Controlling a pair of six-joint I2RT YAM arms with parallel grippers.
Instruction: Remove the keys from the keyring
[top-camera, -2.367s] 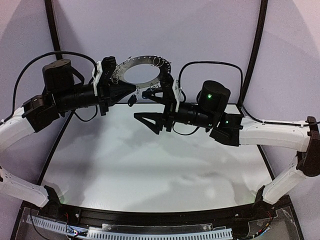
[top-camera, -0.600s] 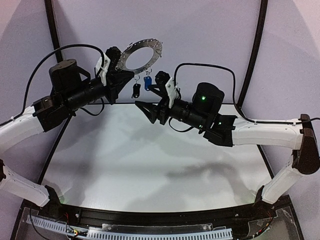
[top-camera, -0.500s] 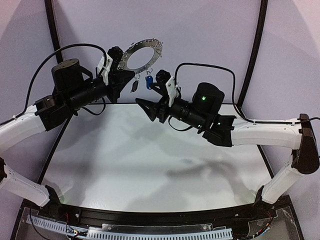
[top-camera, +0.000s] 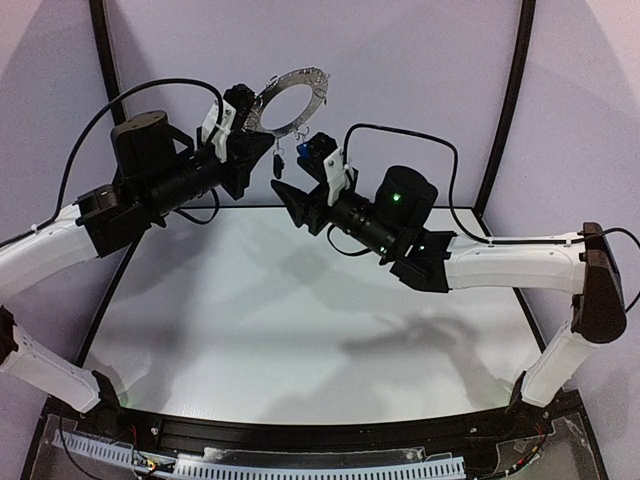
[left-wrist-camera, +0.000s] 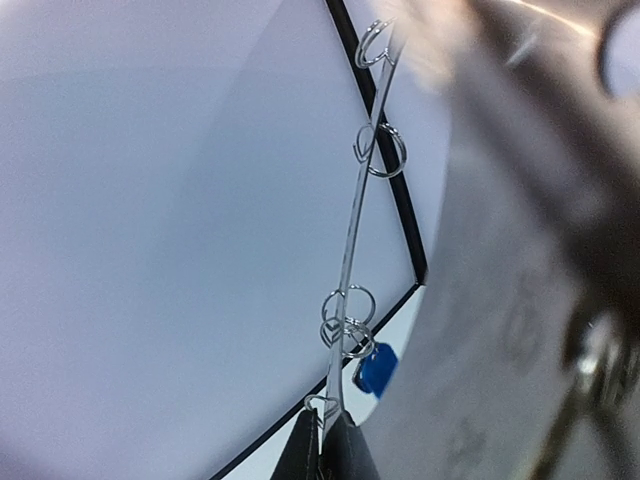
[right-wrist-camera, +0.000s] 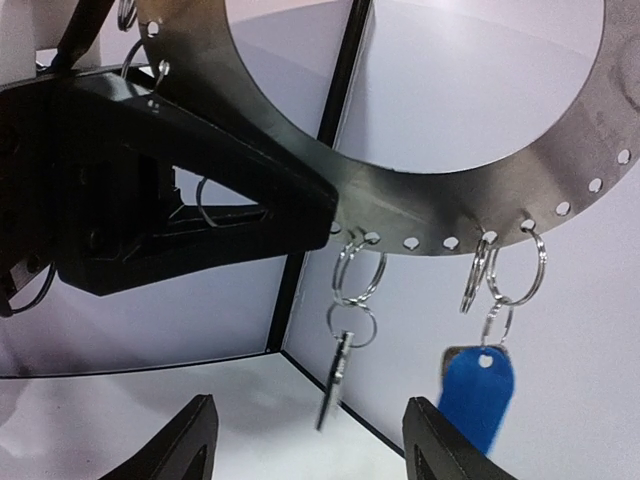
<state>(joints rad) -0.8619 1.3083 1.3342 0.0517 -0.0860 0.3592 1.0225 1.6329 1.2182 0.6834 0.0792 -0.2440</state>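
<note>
Both arms have lifted and swung toward the back wall since the earlier frame, and the keyring (top-camera: 290, 100) now sits higher, with the right gripper (top-camera: 300, 172) brought up close beneath it. One keyring is in play, a flat grey disc with a wide hole, held well above the white table (top-camera: 300, 300). The left gripper (top-camera: 245, 135) is clamped on the disc's rim, its two black fingers (right-wrist-camera: 200, 210) pinching the metal from either face. From the lower rim hang a blue key (right-wrist-camera: 478, 395) and a slim key (right-wrist-camera: 335, 380), two in all, each dangling from small wire loops (right-wrist-camera: 358, 275) threaded through the rim holes. Both remain attached. The left wrist view shows the disc edge-on (left-wrist-camera: 350, 230), with more loops along it and the blue key (left-wrist-camera: 377, 368) low down. The right gripper (right-wrist-camera: 315, 445) stands with its jaws apart and nothing between them; its two fingertips sit just below the hanging pair, touching neither.
</note>
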